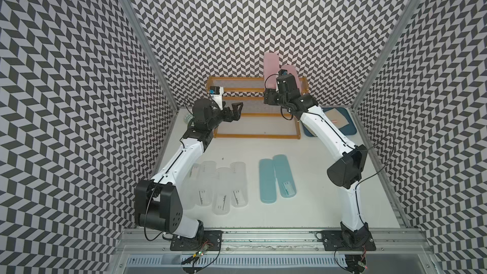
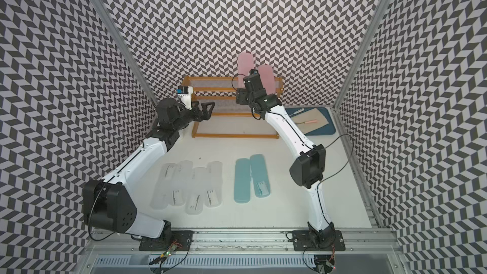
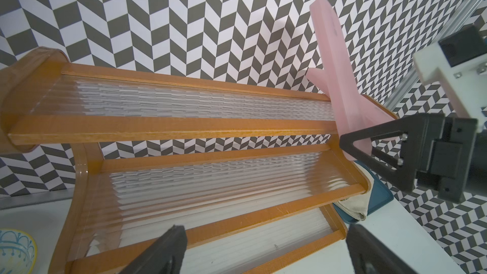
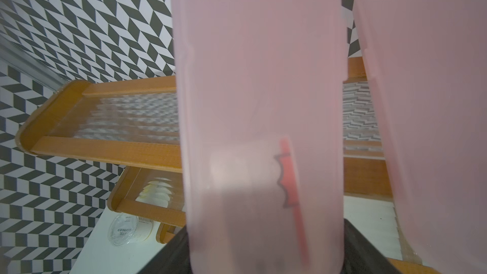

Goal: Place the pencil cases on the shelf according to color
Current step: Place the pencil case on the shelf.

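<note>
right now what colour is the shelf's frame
Orange-brown shelf frame, clearest in the left wrist view.

Walls show black-white chevrons; shelf orange-brown; cases pink, teal, frosted.

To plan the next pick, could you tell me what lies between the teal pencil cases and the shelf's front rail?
Only bare table separates the teal pencil cases from the shelf, in both top views.

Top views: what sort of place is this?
Probably a robot test cell: black-and-white chevron wall panels enclose it, and two white robot arms are bolted to an aluminium rail.
</note>
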